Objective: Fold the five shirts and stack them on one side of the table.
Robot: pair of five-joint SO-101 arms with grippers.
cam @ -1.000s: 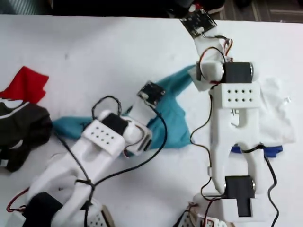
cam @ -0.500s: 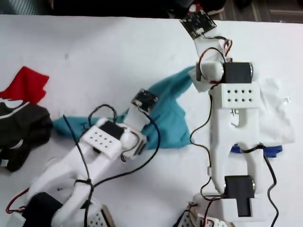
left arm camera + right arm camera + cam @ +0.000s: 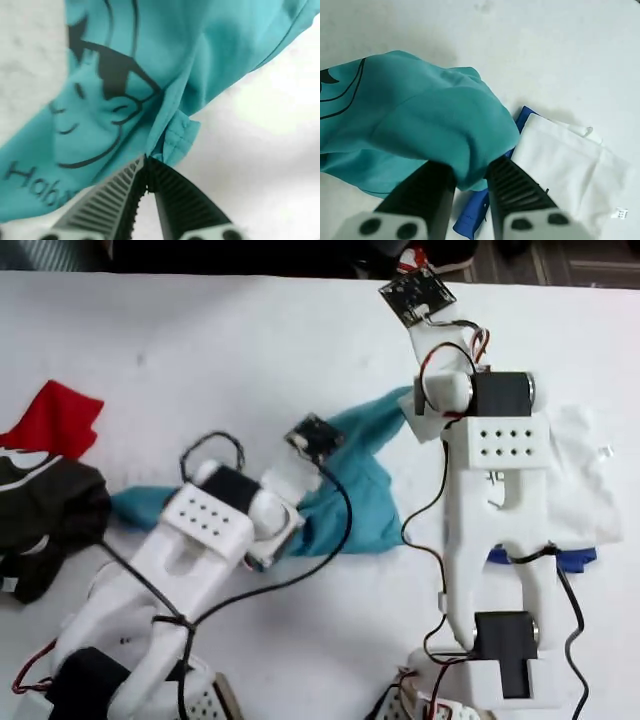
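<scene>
A teal shirt [image 3: 355,475] with a dark print lies stretched across the middle of the table between both arms. My left gripper [image 3: 146,167] is shut on a hem fold of the teal shirt [image 3: 150,65]; in the high view it sits low over the cloth [image 3: 283,528]. At the shirt's far end my right gripper [image 3: 470,176] is shut on a bunched edge of the teal shirt [image 3: 420,130], seen from above near the table's back [image 3: 420,412]. A white shirt [image 3: 585,475] lies folded on a blue shirt [image 3: 575,560] at the right.
A red shirt [image 3: 55,420] and a black shirt [image 3: 45,515] lie crumpled at the left edge. The right wrist view has the white shirt [image 3: 565,165] and the blue shirt [image 3: 475,212] just beyond the teal cloth. Bare tabletop [image 3: 220,350] spreads along the back.
My left arm has shifted a little to the left, still holding the teal hem, and the shirt's near edge has stayed where it was. The right arm has barely moved.
</scene>
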